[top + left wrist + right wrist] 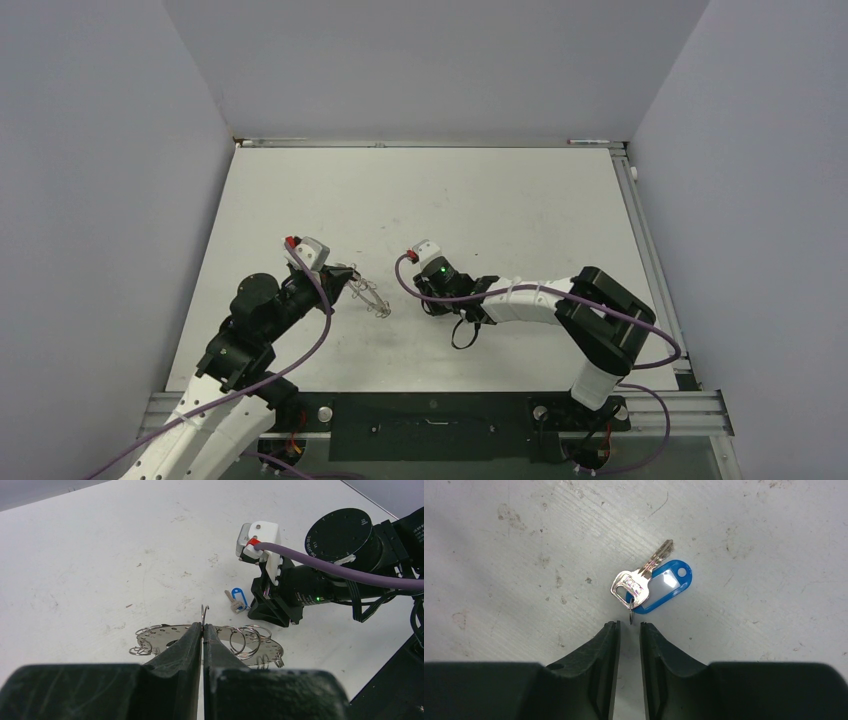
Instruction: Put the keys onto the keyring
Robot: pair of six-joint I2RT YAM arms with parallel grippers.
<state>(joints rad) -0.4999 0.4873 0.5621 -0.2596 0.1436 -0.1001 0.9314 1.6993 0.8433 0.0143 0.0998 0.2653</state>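
Note:
The keyring [160, 637], a flat grey disc with wire loops round its edge, lies tilted in front of my left gripper [203, 626], which is shut on one upright loop. From above, the keyring [370, 297] hangs at the left gripper [347, 276]. A silver key [640, 580] with a blue tag [666, 587] lies flat on the table. Its small wire ring [631, 616] stands just ahead of my right gripper [629, 626], whose jaws are narrowly open with nothing between them. The key [236, 600] also shows in the left wrist view, beside the right gripper [272, 612].
White table [450, 190] with grey walls on three sides and a metal rail [650, 250] on the right. A black loop of cable [465, 335] hangs under the right forearm. The two grippers sit close together near the table's middle.

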